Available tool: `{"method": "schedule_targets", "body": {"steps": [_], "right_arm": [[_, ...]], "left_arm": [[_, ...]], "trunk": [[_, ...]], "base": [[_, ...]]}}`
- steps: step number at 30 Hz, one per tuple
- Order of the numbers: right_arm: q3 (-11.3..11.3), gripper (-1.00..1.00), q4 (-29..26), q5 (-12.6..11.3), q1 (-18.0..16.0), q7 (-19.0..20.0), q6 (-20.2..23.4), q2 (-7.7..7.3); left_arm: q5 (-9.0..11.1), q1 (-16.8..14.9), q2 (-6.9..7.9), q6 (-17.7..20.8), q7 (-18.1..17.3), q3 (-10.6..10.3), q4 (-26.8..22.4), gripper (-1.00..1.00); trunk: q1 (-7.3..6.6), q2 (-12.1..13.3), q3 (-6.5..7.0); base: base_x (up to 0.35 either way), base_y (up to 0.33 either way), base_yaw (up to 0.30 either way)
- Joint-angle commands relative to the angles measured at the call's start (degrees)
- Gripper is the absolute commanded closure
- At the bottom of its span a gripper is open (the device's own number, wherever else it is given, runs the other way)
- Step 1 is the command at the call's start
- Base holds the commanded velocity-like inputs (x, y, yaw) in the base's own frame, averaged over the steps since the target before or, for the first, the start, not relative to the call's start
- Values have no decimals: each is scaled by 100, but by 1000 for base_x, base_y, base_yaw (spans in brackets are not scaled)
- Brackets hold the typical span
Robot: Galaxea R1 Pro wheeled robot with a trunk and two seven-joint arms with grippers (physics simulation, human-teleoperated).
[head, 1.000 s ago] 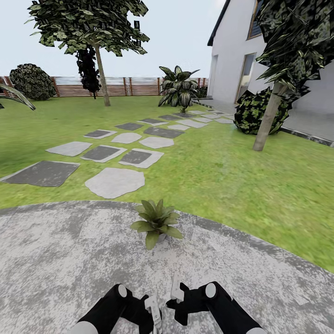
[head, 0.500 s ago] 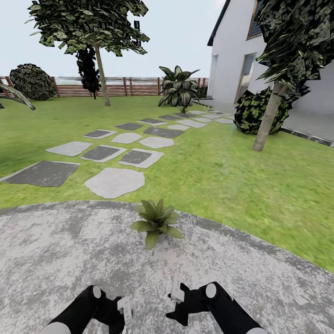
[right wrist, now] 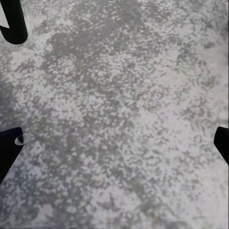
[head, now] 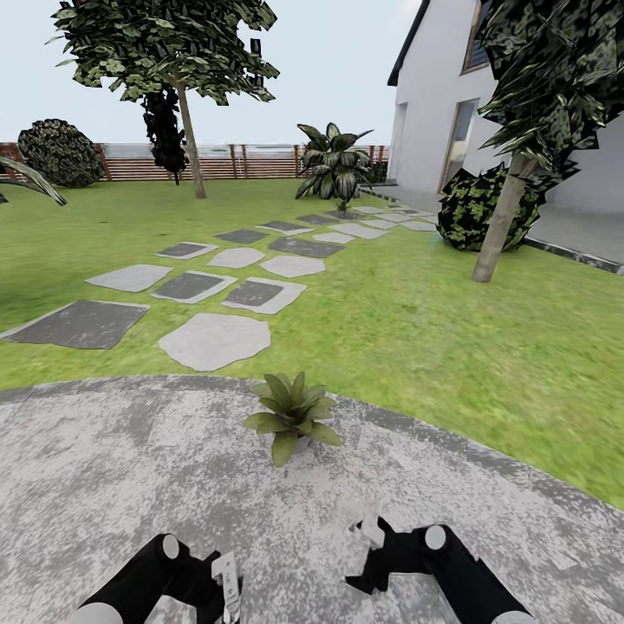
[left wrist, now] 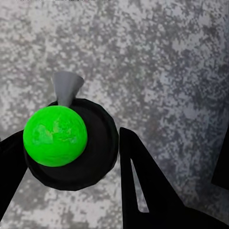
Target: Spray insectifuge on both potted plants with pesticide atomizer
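The robot stands on a round grey patio (head: 113, 468) in the garden. One potted plant (head: 290, 414) sits on the patio near its far edge, straight ahead of the robot and well apart from both arms. Past it lie the green lawn (head: 416, 321), the grey stepping stones (head: 212, 338), a tree (head: 178, 61) and the brown fence (head: 260, 161). The left gripper (left wrist: 71, 157) holds the pesticide atomizer (left wrist: 67, 138) tight. Seen from above, the bottle's dark round body and bright green top fill the space between the two black fingers (left wrist: 143, 181), and its pale grey spout points out over the paving. In the head view a white strip (head: 227, 582) stands up from the left gripper. The right gripper (right wrist: 114, 143) is wide apart, with bare grey paving between its tips.
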Motion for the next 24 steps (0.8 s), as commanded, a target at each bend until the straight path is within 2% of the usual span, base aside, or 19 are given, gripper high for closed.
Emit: {"method": "schedule_targets", "body": {"steps": [1, 4, 7, 9, 11, 13, 17, 19, 21, 24], "right_arm": [[-260, -100, 11, 54, 2, -4, -67, -76], [-1298, -100, 262, 57, 14, -38, -169, -295], [-1943, -100, 517, 57, 22, -359, -484, -415], [-2417, -100, 730, 58, 31, -751, -747, -456], [-3098, -100, 1061, 54, 104, -1449, -1219, -472], [-3577, -100, 1307, 53, 215, -2021, -1628, -475], [-4189, -100, 1665, 52, 357, -2473, -2086, -471], [-4361, -100, 1737, 53, 398, -2523, -2251, -468], [-4412, -100, 1759, 51, 445, -2538, -2308, -462], [-4474, -100, 1770, 46, 490, -2574, -2339, -458]], "left_arm": [[-36, -2, 0, -32, -7, -1, -12, 100], [-29, -2, 0, -31, 6, 3, -26, 100], [7, -2, -6, -31, 13, 8, -25, 100], [44, -2, -8, -27, 16, 9, -27, 100], [99, -2, -9, -23, 24, 19, -35, 100], [152, -2, -9, -18, 34, 126, -40, 100], [179, -16, -17, 2, 63, 523, -56, 100], [182, -35, -18, 75, 89, 710, -65, 100], [186, -47, -24, 201, 170, 825, -67, 100], [191, -51, -70, 508, 518, 977, -71, 100]], "trunk": [[-1, -2, -5], [-1, -2, -5], [-1, -2, -5], [-1, -2, -5], [-1, -2, -5], [-1, -2, -5], [-1, -2, -5], [-1, -2, -5], [-1, -2, -5], [-1, -2, -5]], "base": [[0, 0, 0], [0, 0, 0], [0, 0, 0], [0, 0, 0], [0, 0, 0], [0, 0, 0], [0, 0, 0], [0, 0, 0], [0, 0, 0], [0, 0, 0]]}}
